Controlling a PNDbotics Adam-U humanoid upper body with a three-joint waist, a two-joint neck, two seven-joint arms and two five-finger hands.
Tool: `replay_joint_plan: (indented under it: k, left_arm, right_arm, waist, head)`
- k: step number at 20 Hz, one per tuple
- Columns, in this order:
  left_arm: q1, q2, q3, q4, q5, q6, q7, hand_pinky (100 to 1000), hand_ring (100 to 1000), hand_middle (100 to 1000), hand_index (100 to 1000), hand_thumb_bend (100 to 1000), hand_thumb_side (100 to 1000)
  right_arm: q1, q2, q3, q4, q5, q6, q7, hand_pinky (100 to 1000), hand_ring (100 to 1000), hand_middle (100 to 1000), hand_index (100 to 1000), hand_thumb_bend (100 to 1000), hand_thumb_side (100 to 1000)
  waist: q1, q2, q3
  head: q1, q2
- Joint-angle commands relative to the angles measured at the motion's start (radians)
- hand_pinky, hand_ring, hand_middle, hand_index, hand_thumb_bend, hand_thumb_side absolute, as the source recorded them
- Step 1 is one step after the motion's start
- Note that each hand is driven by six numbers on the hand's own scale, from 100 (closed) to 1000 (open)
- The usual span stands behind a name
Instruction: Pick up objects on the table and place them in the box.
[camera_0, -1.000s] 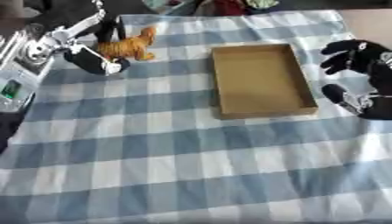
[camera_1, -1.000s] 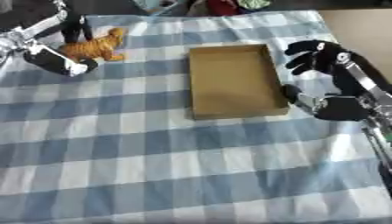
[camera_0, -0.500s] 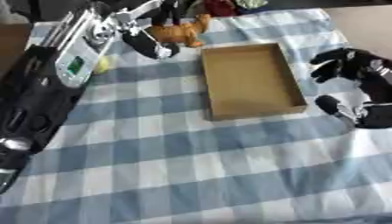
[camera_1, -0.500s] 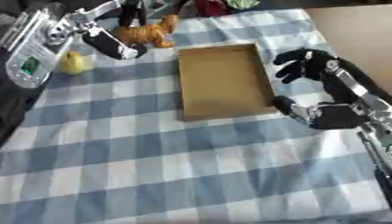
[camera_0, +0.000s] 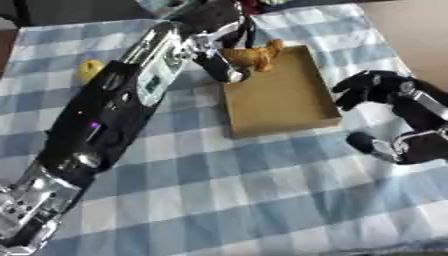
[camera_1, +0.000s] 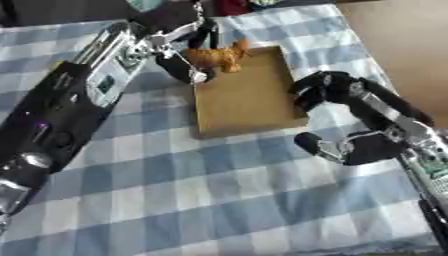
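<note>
So the left hand (camera_0: 220, 31) is at the top centre, fingers curled round the orange toy (camera_0: 252, 55), which hangs right over the box's (camera_0: 289, 100) far left corner. Box's long axis runs away from the camera, so I'd guess the drop is basically straight down. Right hand (camera_1: 346, 120) sits just right of the box, fingers relaxed, holding nothing. Left eye view also shows a yellow thing (camera_0: 89, 70) on the bench (camera_0: 219, 200), upper left; right eye view hides it behind the arm.

Head stereo pair, looking down, seemingly tilted, shared table (camera_0: 262, 200)
</note>
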Motion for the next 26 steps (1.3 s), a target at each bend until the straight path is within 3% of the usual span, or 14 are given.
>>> replay_joint_plan:
  k: [1,13,18,22,26]
  left_arm:
    - [-0.025,-0.022,-0.006,0.003,-0.005,-0.013,0.005,549,414,276,461,115,100]
    - [0.011,-0.046,-0.076,-0.026,0.082,-0.009,-0.058,546,418,287,474,138,100]
    - [0.021,-0.032,-0.092,-0.045,0.094,-0.007,-0.105,577,475,418,654,321,105]
    - [0.027,-0.012,-0.077,-0.059,0.093,0.003,-0.108,606,545,518,720,508,241]
    - [0.020,0.022,-0.046,-0.092,0.100,0.030,-0.086,618,566,552,742,572,298]
  right_arm:
    - [-0.018,-0.009,0.001,-0.007,-0.010,-0.001,0.011,668,711,757,846,432,424]
    - [-0.013,-0.008,-0.004,-0.005,-0.011,0.000,0.007,668,710,756,847,430,426]
    - [-0.010,-0.007,-0.008,-0.003,-0.009,0.000,0.003,667,710,756,847,430,428]
    - [-0.003,-0.008,-0.014,-0.003,-0.009,0.001,-0.003,667,710,756,847,430,427]
    - [0.003,-0.009,-0.018,-0.001,-0.009,0.001,-0.008,668,710,756,848,431,427]
  waist:
    - [-0.003,-0.013,-0.006]
    - [-0.004,-0.011,-0.006]
    - [-0.005,-0.013,0.001]
    - [-0.007,-0.015,0.006]
    - [-0.011,-0.021,0.015]
  head:
    - [0.003,-0.011]
    - [-0.005,-0.015]
    - [-0.007,-0.015]
    - [-0.011,-0.018]
    - [-0.018,-0.017]
